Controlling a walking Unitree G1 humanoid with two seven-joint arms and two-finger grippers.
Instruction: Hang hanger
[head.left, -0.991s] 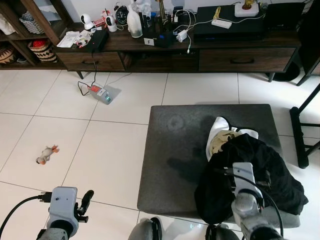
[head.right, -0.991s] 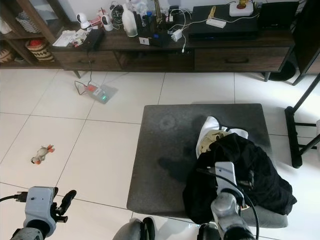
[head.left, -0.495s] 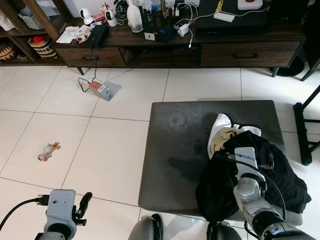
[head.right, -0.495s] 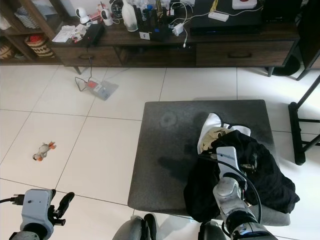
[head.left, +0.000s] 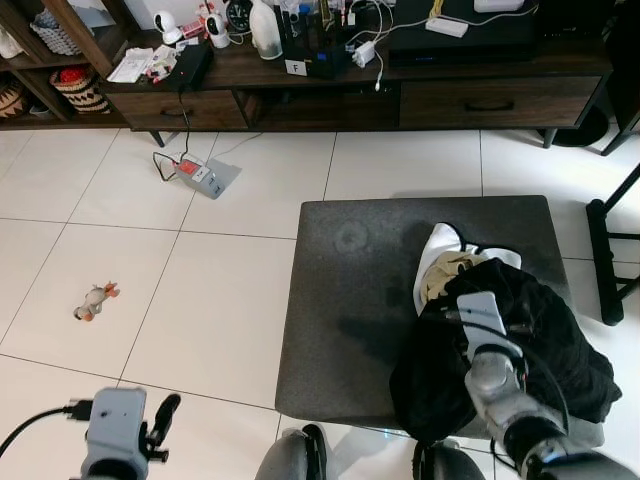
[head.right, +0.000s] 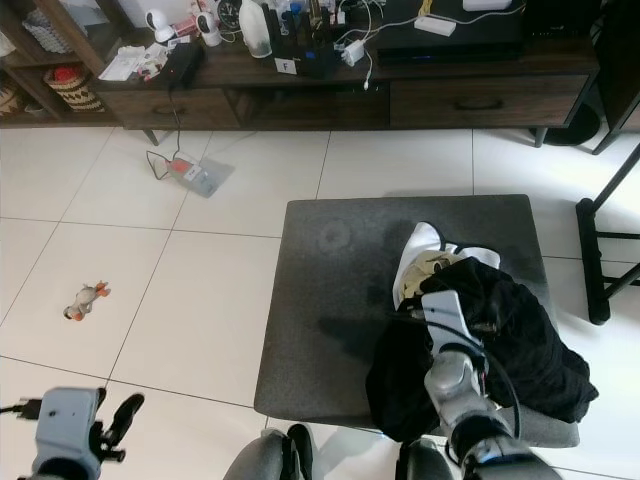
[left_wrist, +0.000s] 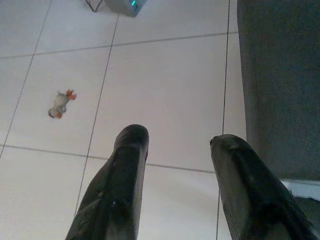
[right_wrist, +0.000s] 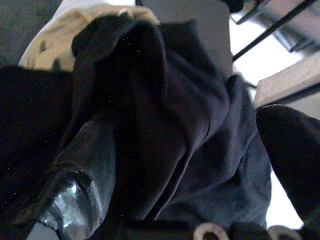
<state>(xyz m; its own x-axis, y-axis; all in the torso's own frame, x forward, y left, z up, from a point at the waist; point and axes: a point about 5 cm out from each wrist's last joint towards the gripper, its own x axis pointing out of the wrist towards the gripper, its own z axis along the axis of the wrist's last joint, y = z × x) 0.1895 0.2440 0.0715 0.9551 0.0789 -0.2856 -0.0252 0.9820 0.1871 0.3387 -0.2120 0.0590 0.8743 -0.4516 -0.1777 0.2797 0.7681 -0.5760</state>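
Observation:
A heap of black clothing (head.left: 540, 340) lies on the right half of a dark grey ottoman (head.left: 350, 290), with white and yellow cloth (head.left: 440, 262) under its far edge. My right gripper (right_wrist: 190, 150) is down on the heap, open, its two fingers (right_wrist: 85, 165) wide apart with black cloth bulging between them. In the eye views its silver wrist (head.left: 482, 318) sits over the heap and hides the fingers. A small metal ring (right_wrist: 205, 231) shows at the heap's edge; I cannot make out a hanger. My left gripper (left_wrist: 175, 142) hangs open over the floor tiles.
A low dark cabinet (head.left: 330, 95) crowded with bottles and cables runs along the back. A power strip (head.left: 205, 178) and a small toy duck (head.left: 93, 300) lie on the white tiles to the left. Black rack legs (head.left: 605, 250) stand right of the ottoman.
My right wrist has pushed a little further forward over the black heap. The left arm has sunk lower in the picture. The camera has shifted slightly.

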